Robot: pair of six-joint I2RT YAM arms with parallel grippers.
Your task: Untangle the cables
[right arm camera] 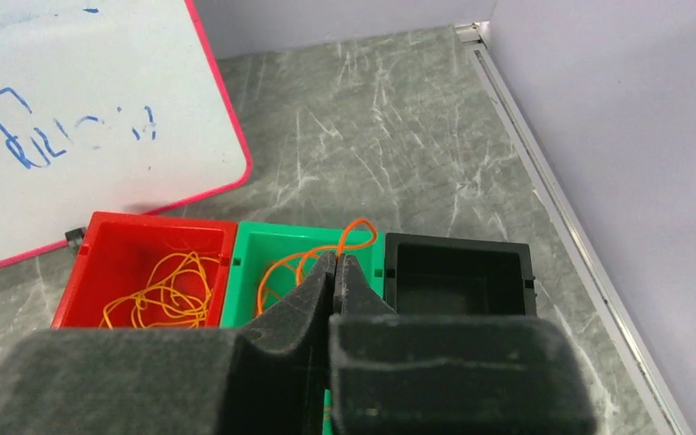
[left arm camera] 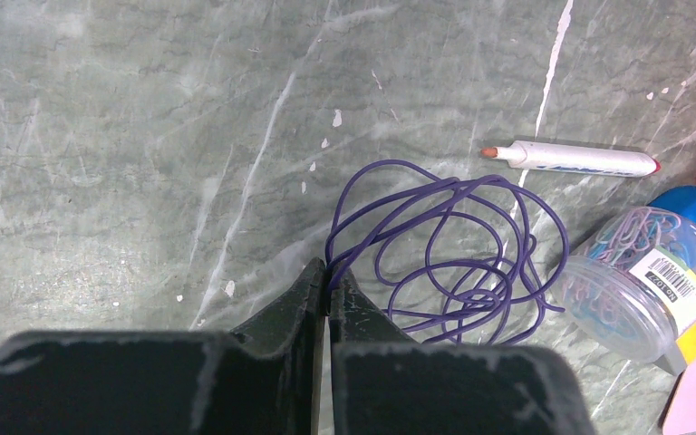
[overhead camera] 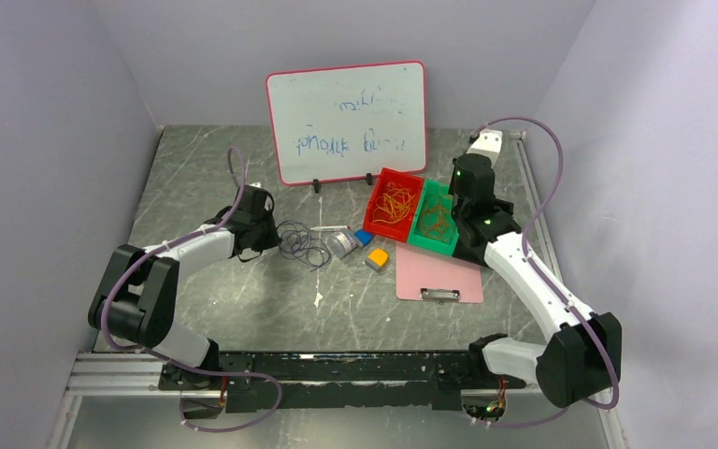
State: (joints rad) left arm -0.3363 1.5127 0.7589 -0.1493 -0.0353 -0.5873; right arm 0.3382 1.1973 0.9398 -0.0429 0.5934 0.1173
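Purple cable [left arm camera: 453,246]; yellowish-orange cable [right arm camera: 169,294] in red bin [right arm camera: 163,220]; seemingly orange cable [overhead camera: 437,223] in green bin [right arm camera: 301,230].

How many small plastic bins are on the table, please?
3, in a row at the right rear: a red bin holding yellowish cable, a green bin holding orange cable, and a black bin, seemingly empty. None seems hidden.

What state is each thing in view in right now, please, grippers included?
Thin purple cable: loosely coiled, pinched at its edge.
Left gripper: shut on it.
Right gripper: shut over green plastic bin.
Thin orange cable: pinched and lifted by the right gripper, the rest in that bin.
Thin yellowish cable: tangled in red plastic bin.
Black plastic bin: nothing visible inside.
White marker pen: uncapped, lying flat.
Clear plastic jar: on its side.
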